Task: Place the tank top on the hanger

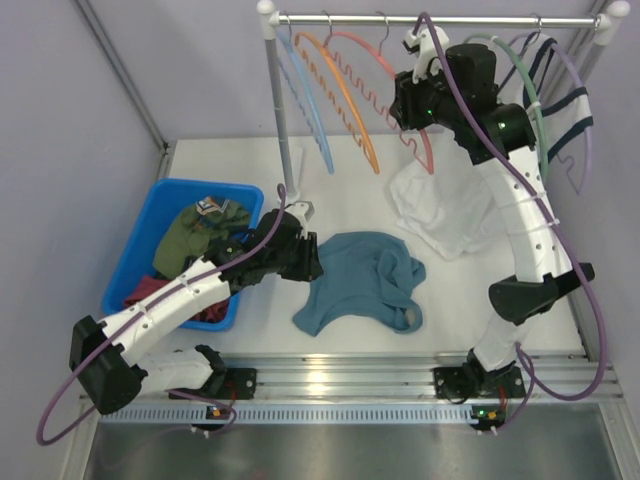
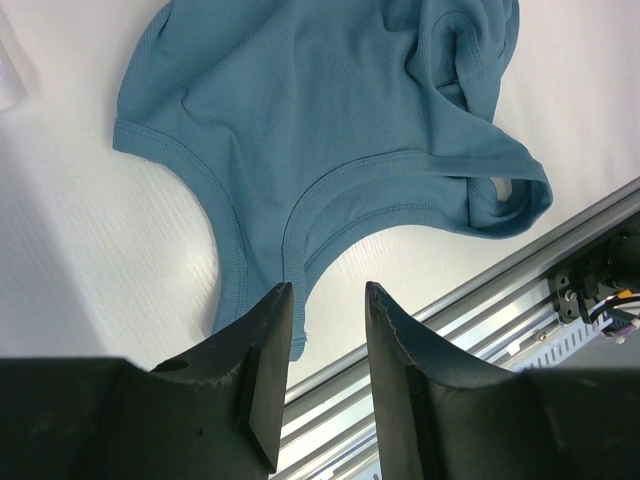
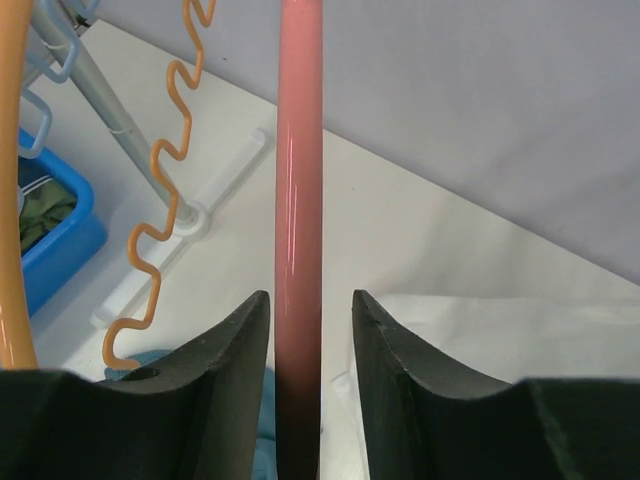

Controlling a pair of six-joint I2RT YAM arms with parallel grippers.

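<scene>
My left tool [image 2: 328, 292] hangs part open and empty. Just ahead of its tips a hemmed edge of the tank top [image 2: 330, 110] curves off to the right, and the rest lies crumpled beyond on the desk [image 2: 80, 270]. My right tool [image 3: 310, 294], well apart (up at the rail [image 1: 440, 20]), stands open astride the hanger [image 3: 299, 150], not clamping it. I judge my left the nearer to the cloth.

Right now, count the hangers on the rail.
5: blue at the left, then orange, pink inside the right gripper, green and purple to the right. The arm may hide more.
</scene>
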